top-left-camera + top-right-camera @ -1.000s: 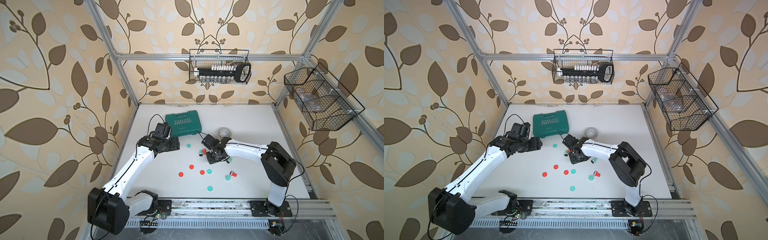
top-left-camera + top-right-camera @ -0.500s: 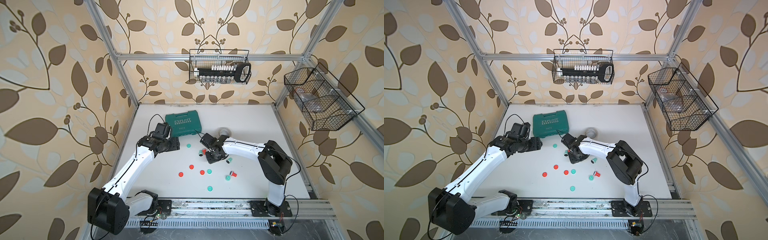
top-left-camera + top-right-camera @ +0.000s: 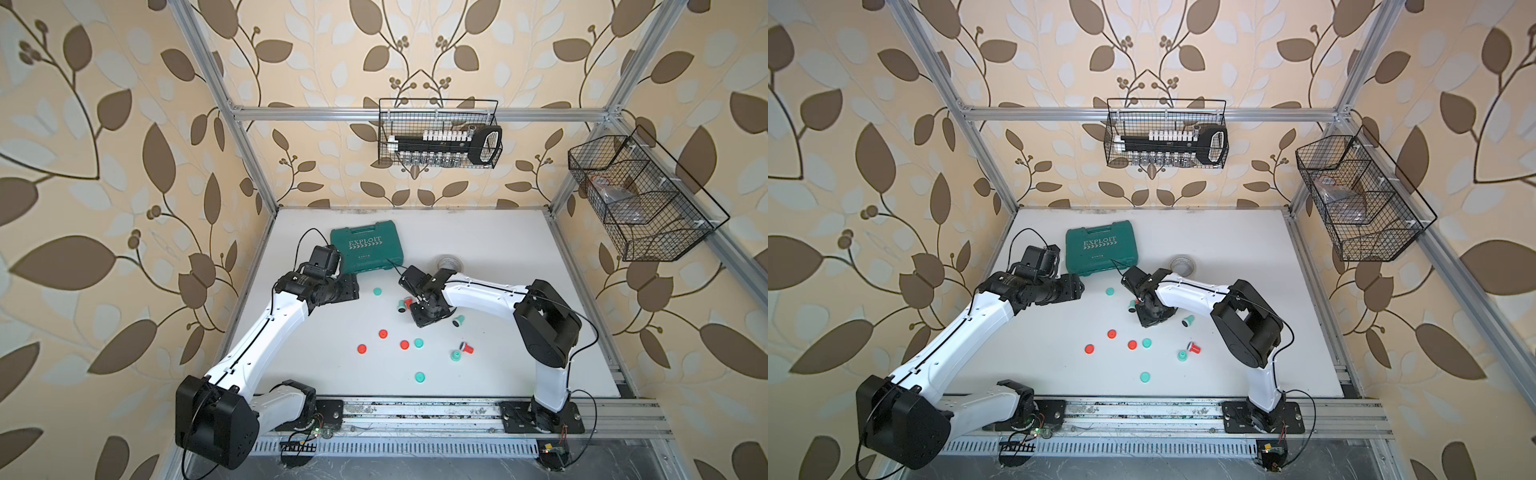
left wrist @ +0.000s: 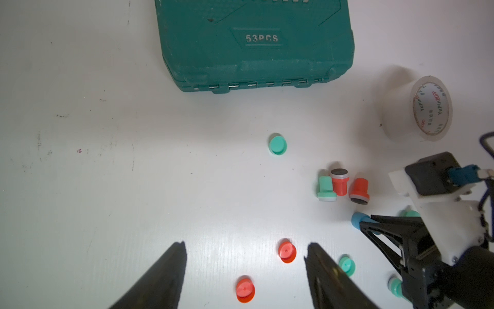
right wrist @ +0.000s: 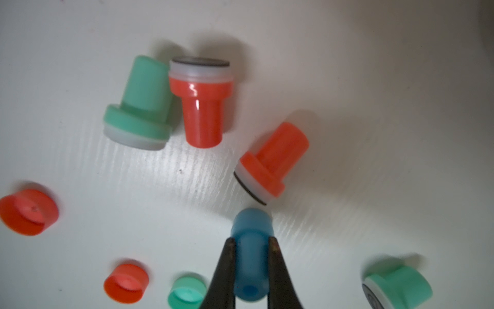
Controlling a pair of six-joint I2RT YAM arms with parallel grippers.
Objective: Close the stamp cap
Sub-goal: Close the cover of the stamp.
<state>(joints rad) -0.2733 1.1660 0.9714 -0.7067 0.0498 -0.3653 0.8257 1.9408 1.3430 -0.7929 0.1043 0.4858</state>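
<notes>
Bare table (image 3: 478,390) flanks the scattered caps (image 3: 382,333); three loose stamps (image 5: 203,107) crowd the right gripper (image 5: 251,239) and its blue stamp (image 5: 250,222), the nearest perhaps touching; toolbox (image 3: 365,249) stands behind.

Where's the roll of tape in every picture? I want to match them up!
In a top view: tape roll, right of the green toolbox, apart from it.
In a top view: tape roll, again right of the green toolbox.
Left wrist: tape roll, beyond the green toolbox's corner.
Right wrist: just a sliver of its edge, at the top right corner.
Shared landmark: the green toolbox, in every view but the right wrist's.
</notes>
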